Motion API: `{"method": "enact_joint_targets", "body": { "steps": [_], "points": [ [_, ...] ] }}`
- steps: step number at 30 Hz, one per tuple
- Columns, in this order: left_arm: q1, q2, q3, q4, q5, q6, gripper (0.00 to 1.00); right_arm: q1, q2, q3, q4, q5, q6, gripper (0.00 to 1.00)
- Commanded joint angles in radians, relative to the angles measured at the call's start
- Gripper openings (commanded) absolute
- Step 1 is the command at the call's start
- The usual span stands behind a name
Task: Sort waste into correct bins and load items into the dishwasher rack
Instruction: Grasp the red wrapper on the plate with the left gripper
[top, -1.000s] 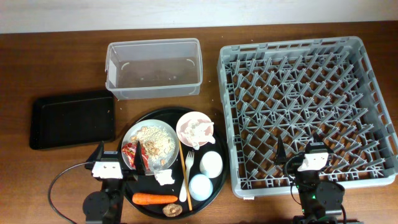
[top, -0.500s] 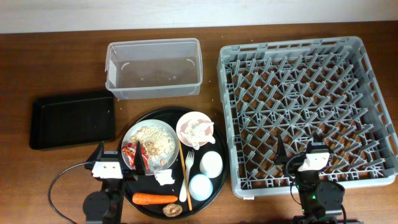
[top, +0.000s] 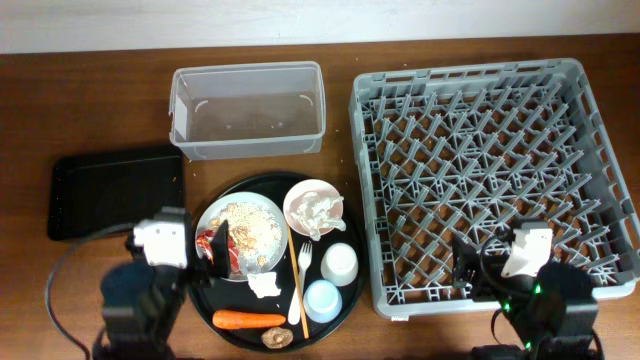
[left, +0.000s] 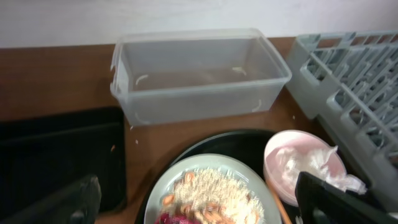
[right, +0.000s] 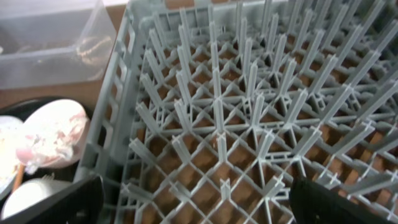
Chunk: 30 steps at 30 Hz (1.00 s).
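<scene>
The grey rack (top: 490, 160) fills the overhead's right. The round tray (top: 228, 298) sits bottom centre, the clear tub (top: 247, 108) above it, and the black tray (top: 115, 190) left. Only the overhead shows the carrot (top: 248, 320). In the wrist views, the left gripper (left: 199, 196) and right gripper (right: 199, 199) are spread apart and hold nothing.

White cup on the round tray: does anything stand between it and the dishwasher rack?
Nothing visible does. The white cup stands at the right edge of the round tray, beside the dishwasher rack; only the tray rim and the rack's own side wall lie between. The slots nearest it hold nothing.
</scene>
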Motion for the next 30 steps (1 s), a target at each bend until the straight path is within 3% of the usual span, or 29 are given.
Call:
{"method": "enact_joint_targets", "body": {
  "steps": [1, 3, 7, 10, 15, 21, 22, 24, 27, 30],
  "points": [
    [-0.004, 0.222, 0.219, -0.14, 0.097, -0.008, 0.99, 0.005, 0.138, 0.139, -0.095, -0.01, 0.008, 0.99],
    [-0.004, 0.354, 0.35, -0.311, 0.104, -0.008, 0.99, 0.005, 0.22, 0.191, -0.14, -0.036, 0.008, 0.98],
    [-0.004, 0.475, 0.359, -0.396, 0.103, -0.008, 0.99, 0.005, 0.259, 0.193, -0.157, -0.031, 0.008, 0.98],
    [-0.004, 0.608, 0.359, -0.458, 0.004, -0.068, 0.99, 0.005, 0.286, 0.193, -0.176, -0.028, 0.008, 0.98],
    [0.021, 0.878, 0.359, -0.474, -0.002, -0.259, 0.99, 0.005, 0.334, 0.193, -0.184, -0.028, 0.007, 0.98],
    [0.081, 1.064, 0.359, -0.412, 0.013, -0.285, 0.99, 0.005, 0.36, 0.193, -0.183, -0.028, 0.007, 0.98],
    [0.081, 1.077, 0.359, -0.381, 0.027, -0.285, 0.94, 0.005, 0.361, 0.193, -0.183, -0.028, 0.007, 0.99],
    [0.081, 1.079, 0.359, -0.349, 0.026, -0.285, 0.7, 0.005, 0.362, 0.193, -0.183, -0.028, 0.007, 0.98],
    [0.081, 1.079, 0.359, -0.349, 0.025, -0.285, 0.46, 0.005, 0.362, 0.193, -0.183, -0.028, 0.007, 0.98],
    [0.081, 1.079, 0.359, -0.348, 0.025, -0.285, 0.35, 0.005, 0.362, 0.193, -0.183, -0.028, 0.007, 0.98]
  ]
}}
